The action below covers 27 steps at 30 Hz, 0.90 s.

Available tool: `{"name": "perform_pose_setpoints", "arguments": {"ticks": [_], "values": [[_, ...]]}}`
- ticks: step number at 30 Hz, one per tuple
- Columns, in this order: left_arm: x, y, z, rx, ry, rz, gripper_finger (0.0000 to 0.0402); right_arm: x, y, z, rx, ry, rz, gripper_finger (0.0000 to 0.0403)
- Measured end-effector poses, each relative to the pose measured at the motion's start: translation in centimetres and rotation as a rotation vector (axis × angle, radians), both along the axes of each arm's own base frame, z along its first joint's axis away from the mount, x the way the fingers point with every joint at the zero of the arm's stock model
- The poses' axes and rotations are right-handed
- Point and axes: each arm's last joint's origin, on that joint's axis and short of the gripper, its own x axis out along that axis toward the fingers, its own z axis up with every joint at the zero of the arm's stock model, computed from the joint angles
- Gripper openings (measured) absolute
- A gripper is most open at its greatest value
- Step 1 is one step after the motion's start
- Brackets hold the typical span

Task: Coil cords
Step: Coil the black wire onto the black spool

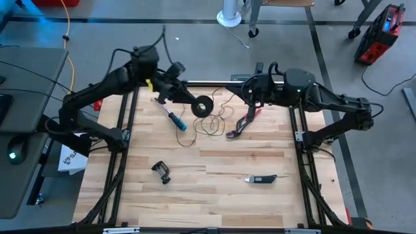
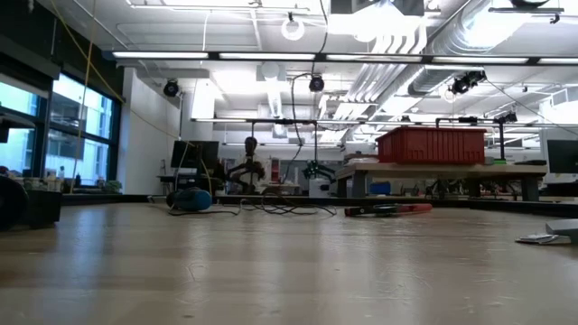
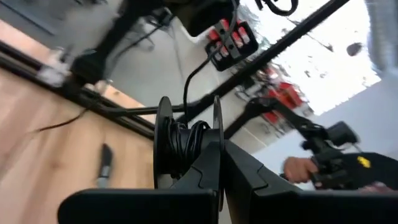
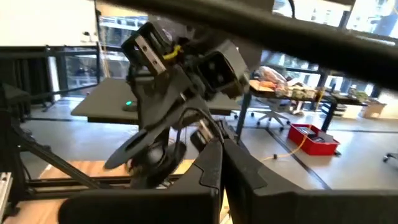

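The black reel (image 3: 186, 146) is pinched by the left hand (image 3: 222, 163); the right hand (image 4: 222, 163) is pressed together on the thin cord (image 1: 218, 120).

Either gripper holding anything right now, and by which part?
Left gripper clamps the reel by its flange rim. Right gripper pinches the thin cord.

A: From where does the high view look?

B: Down at a slant, from far above — it takes in the whole counter (image 1: 214, 162) and both arms.

A: And the low one?

B: At counter height, level across the wood into the room behind.

A: The wrist views?

B: Very near. The left one looks past its own fingers (image 3: 208, 177) at the reel (image 3: 186, 140). The right one faces the left gripper (image 4: 149, 105) — the reel (image 1: 203, 106) also shows from above.
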Motion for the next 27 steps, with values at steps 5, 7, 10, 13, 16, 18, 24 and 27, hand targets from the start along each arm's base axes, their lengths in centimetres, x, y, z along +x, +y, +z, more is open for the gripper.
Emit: {"name": "perform_pose_setpoints", "arguments": {"ticks": [5, 7, 10, 13, 16, 18, 24, 27], "values": [[2.5, -0.4, -0.2, -0.049, -0.067, -0.125, 0.0000, 1.3, 0.1, -0.3, 0.006, -0.028, 0.036, 0.0000], [3.3, -0.5, -0.1, -0.072, -0.107, -0.170, 0.0000, 2.1, 0.1, -0.6, 0.011, -0.032, 0.048, 0.0000], [4.0, -0.5, 0.5, -0.098, -0.182, -0.224, 0.0000, 3.3, 0.2, -1.2, 0.014, -0.030, 0.091, 0.0000], [4.3, -0.3, 1.3, -0.103, -0.265, -0.243, 0.0000, 4.3, 0.2, -1.9, 0.045, -0.028, 0.121, 0.0000], [4.0, 0.0, 2.0, -0.098, -0.330, -0.244, 0.0000, 5.1, 0.3, -2.3, 0.070, -0.035, 0.158, 0.0000], [3.8, 0.2, 2.4, -0.088, -0.369, -0.228, 0.0000, 5.6, 0.4, -2.4, 0.084, -0.055, 0.177, 0.0000], [3.4, 0.9, 3.0, -0.026, -0.478, -0.152, 0.0000, 7.5, 0.5, -3.2, 0.142, -0.100, 0.237, 0.0000], [3.1, 1.6, 3.3, 0.029, -0.528, -0.107, 0.0000, 8.1, 0.5, -3.6, 0.176, -0.106, 0.245, 0.0000]]}}
